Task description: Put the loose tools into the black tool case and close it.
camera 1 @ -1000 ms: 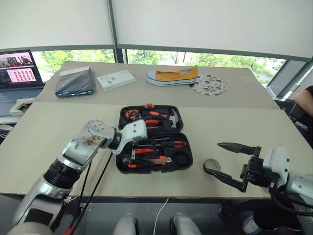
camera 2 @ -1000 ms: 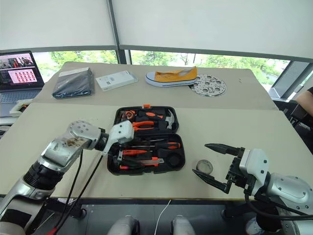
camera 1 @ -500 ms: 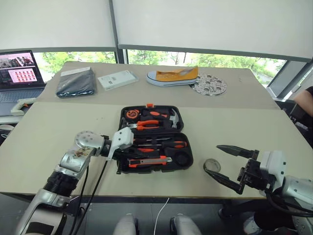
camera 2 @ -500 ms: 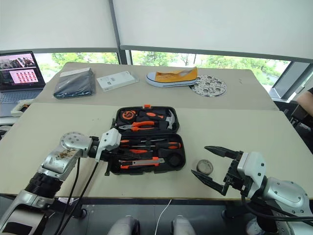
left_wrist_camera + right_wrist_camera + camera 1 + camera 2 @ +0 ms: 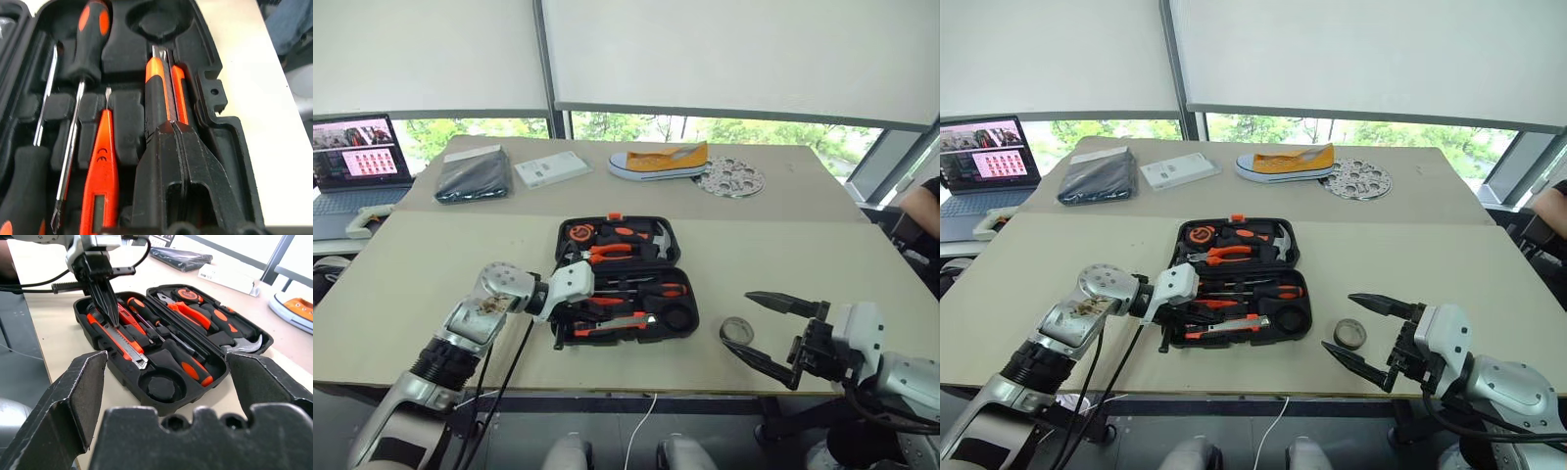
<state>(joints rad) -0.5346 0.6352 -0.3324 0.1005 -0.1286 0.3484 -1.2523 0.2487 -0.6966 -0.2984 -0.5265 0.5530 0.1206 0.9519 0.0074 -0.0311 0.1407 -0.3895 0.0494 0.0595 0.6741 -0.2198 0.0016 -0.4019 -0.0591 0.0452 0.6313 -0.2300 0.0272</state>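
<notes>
one black tool case (image 5: 625,280) lies open mid-table, two halves. the near half holds two black-and-orange screwdrivers (image 5: 87,39), one orange tester (image 5: 99,166) and one knife-like tool (image 5: 117,337); its round slot is bare. one tape roll (image 5: 736,330) sits on the table at the case's 3 o'clock, just beside it. the left gripper (image 5: 110,316), fingers pressed together, tips down on or just above the knife-like tool; contact is hard to judge. the right gripper (image 5: 766,330) is spread wide, empty, at the roll's 4 o'clock.
</notes>
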